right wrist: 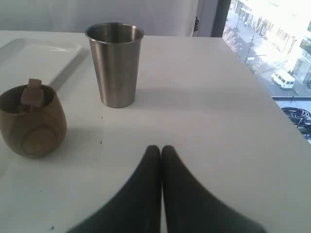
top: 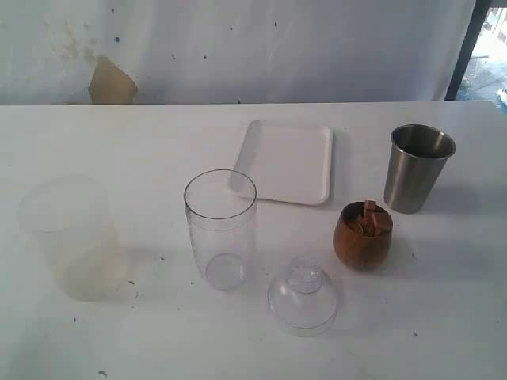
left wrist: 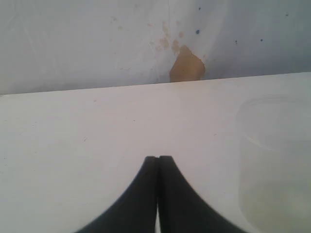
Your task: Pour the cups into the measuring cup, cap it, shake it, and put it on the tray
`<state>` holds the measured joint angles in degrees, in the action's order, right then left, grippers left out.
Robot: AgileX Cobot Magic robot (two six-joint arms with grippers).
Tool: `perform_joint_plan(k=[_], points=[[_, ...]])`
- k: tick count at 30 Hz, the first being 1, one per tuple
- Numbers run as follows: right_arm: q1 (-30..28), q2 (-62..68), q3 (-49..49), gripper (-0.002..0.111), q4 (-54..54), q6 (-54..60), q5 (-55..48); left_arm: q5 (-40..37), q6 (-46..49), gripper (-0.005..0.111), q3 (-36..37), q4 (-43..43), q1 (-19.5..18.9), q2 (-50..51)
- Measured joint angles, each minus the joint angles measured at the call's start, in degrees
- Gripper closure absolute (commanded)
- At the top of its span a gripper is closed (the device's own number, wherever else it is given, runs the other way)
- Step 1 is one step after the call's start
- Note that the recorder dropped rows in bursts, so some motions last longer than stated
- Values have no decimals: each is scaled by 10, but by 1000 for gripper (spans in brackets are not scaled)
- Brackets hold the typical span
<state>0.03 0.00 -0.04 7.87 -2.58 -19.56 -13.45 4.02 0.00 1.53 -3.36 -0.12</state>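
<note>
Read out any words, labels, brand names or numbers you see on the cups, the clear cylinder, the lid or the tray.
No readable text in any view.
The steel tumbler, wooden cup, measuring cup, cap, tray and frosted cup show no labels, numbers or marks.
The white van outside the window is too small to show lettering.
</note>
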Motion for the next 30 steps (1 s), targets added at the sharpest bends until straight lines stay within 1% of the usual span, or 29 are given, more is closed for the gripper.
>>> perform_joint_plan(k=[26,28,30], points=[[0,0,0,108,0,0,0,0,0,107,0,0,0,0],[0,0,0,108,19,3,10,0,0,107,0,0,0,0],[0,0,0,108,52,6,46,0,0,107,0,0,0,0]])
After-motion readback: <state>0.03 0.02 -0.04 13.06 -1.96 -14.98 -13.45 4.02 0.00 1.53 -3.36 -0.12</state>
